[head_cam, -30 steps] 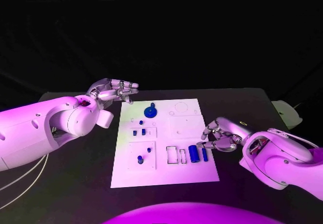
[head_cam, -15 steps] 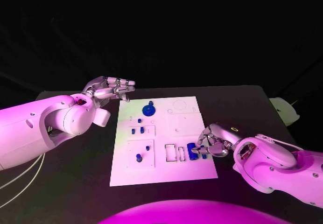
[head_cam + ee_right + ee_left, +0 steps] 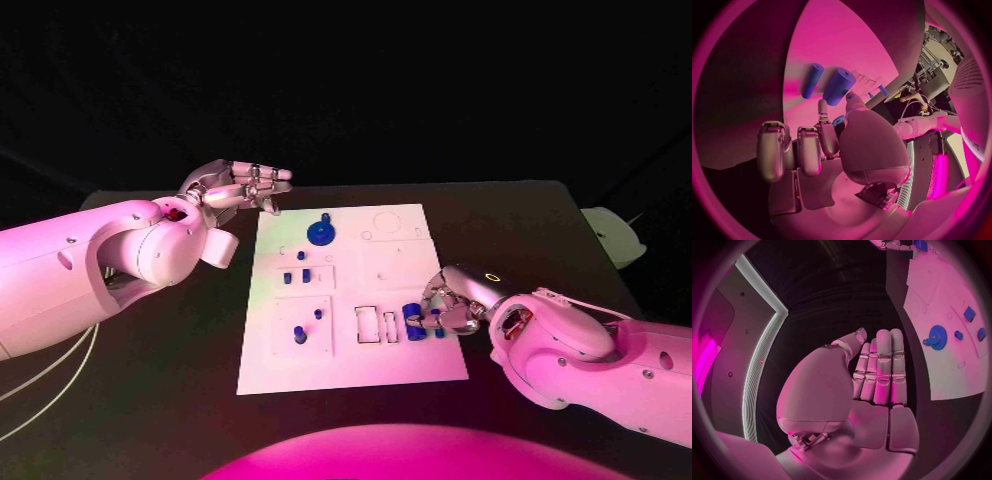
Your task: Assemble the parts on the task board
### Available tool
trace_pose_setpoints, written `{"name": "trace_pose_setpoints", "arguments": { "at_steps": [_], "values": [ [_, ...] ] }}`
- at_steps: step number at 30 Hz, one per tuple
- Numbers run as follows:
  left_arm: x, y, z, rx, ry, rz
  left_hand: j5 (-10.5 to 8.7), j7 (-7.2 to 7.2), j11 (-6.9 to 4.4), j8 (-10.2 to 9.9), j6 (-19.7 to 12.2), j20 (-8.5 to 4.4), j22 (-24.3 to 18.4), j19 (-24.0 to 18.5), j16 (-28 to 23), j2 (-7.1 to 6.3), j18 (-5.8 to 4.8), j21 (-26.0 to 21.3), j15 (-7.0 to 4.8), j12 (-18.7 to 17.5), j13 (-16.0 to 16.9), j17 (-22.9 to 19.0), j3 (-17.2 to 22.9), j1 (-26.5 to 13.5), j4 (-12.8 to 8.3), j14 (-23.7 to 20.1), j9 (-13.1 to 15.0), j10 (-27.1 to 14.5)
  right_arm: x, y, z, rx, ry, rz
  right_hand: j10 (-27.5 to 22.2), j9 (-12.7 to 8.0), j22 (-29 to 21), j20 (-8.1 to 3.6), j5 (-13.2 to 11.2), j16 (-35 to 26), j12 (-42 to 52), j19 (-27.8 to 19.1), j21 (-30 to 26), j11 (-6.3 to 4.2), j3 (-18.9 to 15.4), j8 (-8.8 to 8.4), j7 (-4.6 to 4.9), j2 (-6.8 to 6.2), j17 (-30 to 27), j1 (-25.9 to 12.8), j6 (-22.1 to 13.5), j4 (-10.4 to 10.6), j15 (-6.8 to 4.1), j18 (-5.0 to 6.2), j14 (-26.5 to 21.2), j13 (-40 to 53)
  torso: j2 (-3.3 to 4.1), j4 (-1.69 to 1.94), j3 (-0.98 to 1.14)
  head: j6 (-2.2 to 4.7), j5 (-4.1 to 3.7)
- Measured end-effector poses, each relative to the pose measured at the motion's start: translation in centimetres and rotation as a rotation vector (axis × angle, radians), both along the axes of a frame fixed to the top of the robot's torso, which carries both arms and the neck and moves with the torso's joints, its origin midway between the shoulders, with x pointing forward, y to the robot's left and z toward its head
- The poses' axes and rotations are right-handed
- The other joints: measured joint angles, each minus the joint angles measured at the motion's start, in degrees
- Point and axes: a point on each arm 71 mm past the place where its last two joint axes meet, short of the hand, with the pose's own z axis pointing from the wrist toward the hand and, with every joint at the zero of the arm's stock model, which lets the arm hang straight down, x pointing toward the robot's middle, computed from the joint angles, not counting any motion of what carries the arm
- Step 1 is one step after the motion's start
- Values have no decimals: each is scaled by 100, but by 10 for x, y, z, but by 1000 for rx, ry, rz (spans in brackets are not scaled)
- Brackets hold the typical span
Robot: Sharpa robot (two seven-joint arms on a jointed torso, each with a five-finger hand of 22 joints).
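Observation:
The white task board [image 3: 361,370] lies in the middle of the black table. On it are a blue gear [image 3: 322,235], several small blue parts [image 3: 300,334] and, near its right edge, a thick blue cylinder [image 3: 414,322] beside a thin blue cylinder [image 3: 436,321]. My right hand [image 3: 450,305] sits over the board's right edge with fingers curled. Its thumb and a fingertip touch the end of the thick cylinder [image 3: 839,86], next to the thin cylinder [image 3: 812,80]; whether it is gripped is unclear. My left hand [image 3: 238,185] hovers off the board's far left corner, holding nothing, fingers [image 3: 882,365] straight.
A white object [image 3: 613,235] stands at the table's right edge. The board carries rectangular slots [image 3: 378,325] just left of the cylinders and round holes [image 3: 387,220] at its far right. The gear [image 3: 934,336] lies close to my left hand.
My right hand has moved in over the board's right edge, and its fingertips now reach the two blue cylinders. The left hand has stayed about where it was.

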Motion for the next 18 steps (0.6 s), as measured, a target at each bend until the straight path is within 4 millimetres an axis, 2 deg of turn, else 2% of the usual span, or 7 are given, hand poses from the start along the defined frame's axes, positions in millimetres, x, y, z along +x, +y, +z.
{"name": "trace_pose_setpoints", "arguments": {
  "at_steps": [12, 18],
  "values": [
    [-1, 2, 0, 1, 2, 2, 0, 0, 0, 0, 0, 0, -5, 0, 0, 0, 0, -21, 0, 0, 4, 0, 0, 0, 0, 0, 0, 0, 0, 2, -11, -37, 25, 13, 0, 23, 2, 0, 11, -1, -22, 0, 0, 0, -15, 23, 0, 23, -1, -23, 0, 15, 0, 0, 0, 0, -1, -7, -3, -68, 32],
    [-1, 2, 0, 2, 3, 2, 0, 0, 0, 0, 0, 21, -12, 21, 0, 0, 0, -21, 0, 24, 4, 1, -23, 0, 23, 0, 0, 0, 0, 5, -12, -46, 22, 25, 0, 59, 4, 1, 11, -2, -22, 0, 0, 0, -15, 56, 0, 41, -1, -5, 0, 15, 0, 1, 0, -1, -5, -6, -2, -79, 44]
  ]
}}
